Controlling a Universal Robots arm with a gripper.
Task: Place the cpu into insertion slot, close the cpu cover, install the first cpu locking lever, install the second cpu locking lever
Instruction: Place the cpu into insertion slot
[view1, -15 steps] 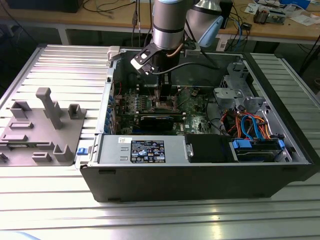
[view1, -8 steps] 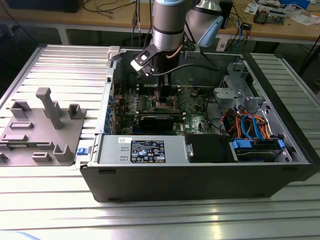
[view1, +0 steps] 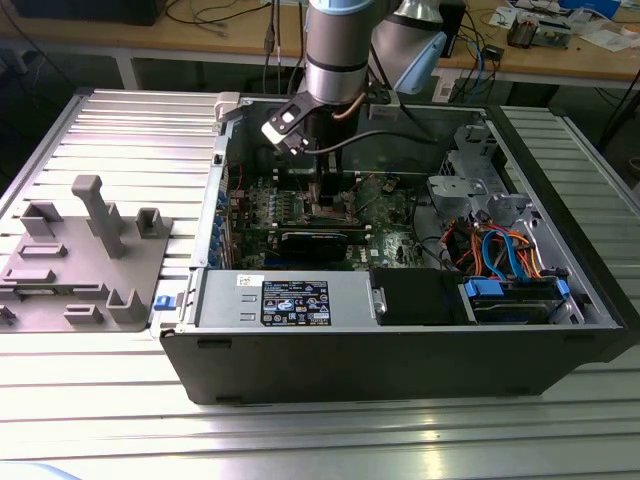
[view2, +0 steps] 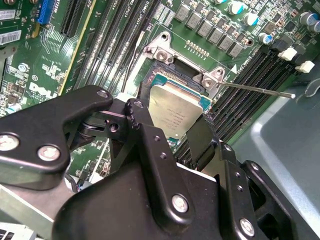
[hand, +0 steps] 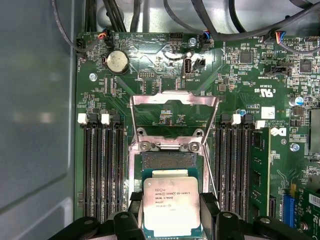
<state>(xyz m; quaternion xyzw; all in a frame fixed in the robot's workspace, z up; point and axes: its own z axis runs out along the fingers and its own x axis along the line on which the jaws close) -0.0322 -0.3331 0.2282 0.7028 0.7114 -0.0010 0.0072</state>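
If the cpu (hand: 171, 204) is lowered tilted or off-register, the fine contacts of the insertion slot (hand: 167, 160) could be bent. Noted: the tool (view2: 167, 121), closed to chip width, with the cpu gripped by opposite edges, seemingly just above the slot; the cpu cover (hand: 175, 97), swung open at the slot's hinge end.

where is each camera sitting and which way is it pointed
Exterior view: off the arm, higher than the open computer case, looking down into it; the arm reaches down inside.
First wrist view: on the wrist, facing squarely onto the motherboard and open cpu cover; fingers show.
Second wrist view: on the wrist, looking slantwise past the gripper at the insertion slot.
Shared: both wrist views show the cpu gripped between the fingers.
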